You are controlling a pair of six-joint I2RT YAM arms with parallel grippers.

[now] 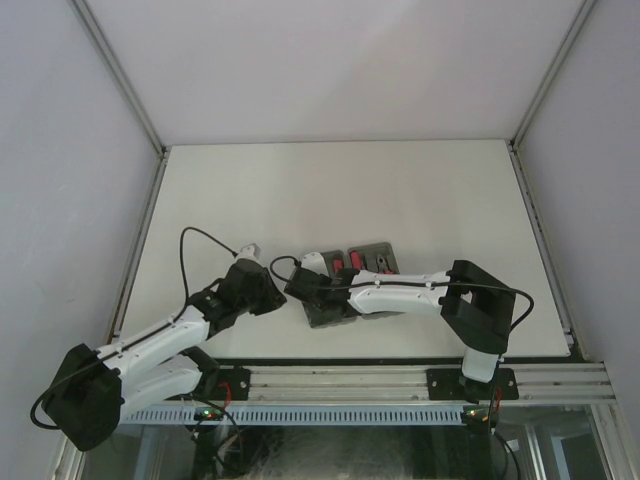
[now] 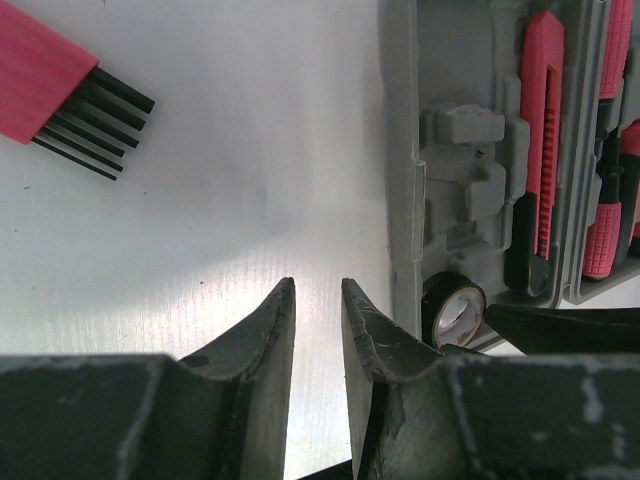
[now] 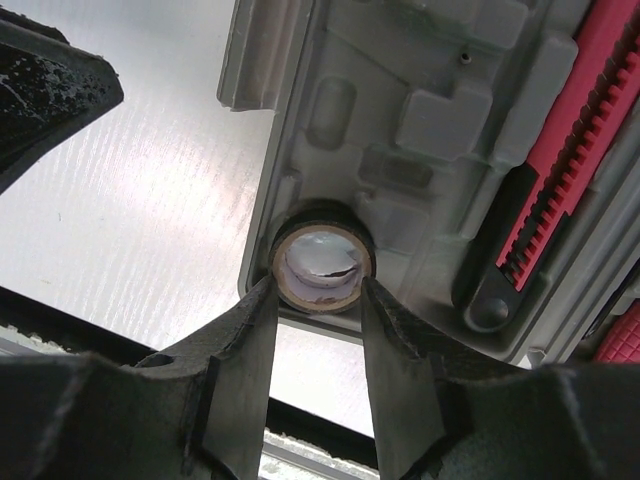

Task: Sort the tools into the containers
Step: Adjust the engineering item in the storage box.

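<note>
Your right gripper is partly open over the dark ring, which sits at 12 o'clock between its fingertips, in the 7 o'clock corner of the grey tray. The ring is a black roll with a pale tan core. Your left gripper hangs slightly parted over the table, holding nothing.

Two flat grey moulded plastic trays lie side by side; a pink utility knife fills one recess; a small dark tape ring sits at that tray's corner; pink-handled thin black shafts lie well apart on the white counter.
</note>
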